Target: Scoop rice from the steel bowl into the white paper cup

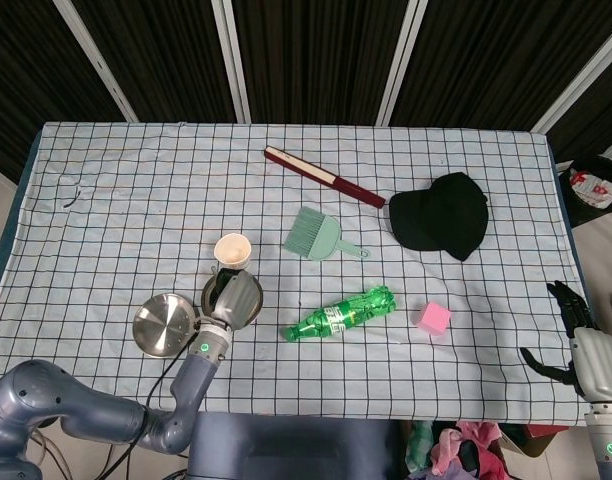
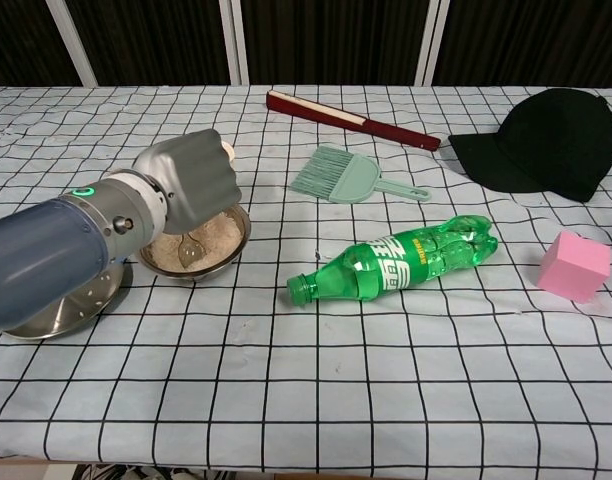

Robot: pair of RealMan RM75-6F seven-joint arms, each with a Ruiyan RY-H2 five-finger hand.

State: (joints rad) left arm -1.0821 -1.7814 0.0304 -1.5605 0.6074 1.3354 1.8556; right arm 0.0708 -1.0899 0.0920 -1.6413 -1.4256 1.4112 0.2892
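Observation:
The steel bowl [image 2: 221, 243] of rice sits at the front left, and in the head view only its rim [image 1: 208, 292] shows beneath my left hand [image 1: 237, 297]. That hand [image 2: 190, 181] hovers over the bowl and holds a metal spoon [image 2: 190, 248], whose head lies down in the rice. Just behind the bowl stands the white paper cup [image 1: 232, 249]; in the chest view only a sliver of the cup [image 2: 227, 150] peeks past the hand. My right hand [image 1: 576, 342] hangs off the table's right front corner, fingers spread and holding nothing.
An empty steel plate [image 1: 162, 324] lies left of the bowl. To its right lies a green bottle [image 2: 401, 256] on its side. Further back are a green brush [image 2: 344, 174], a red folded fan [image 2: 351, 121], a black cap [image 2: 546, 140] and, at the front right, a pink cube [image 2: 574, 265].

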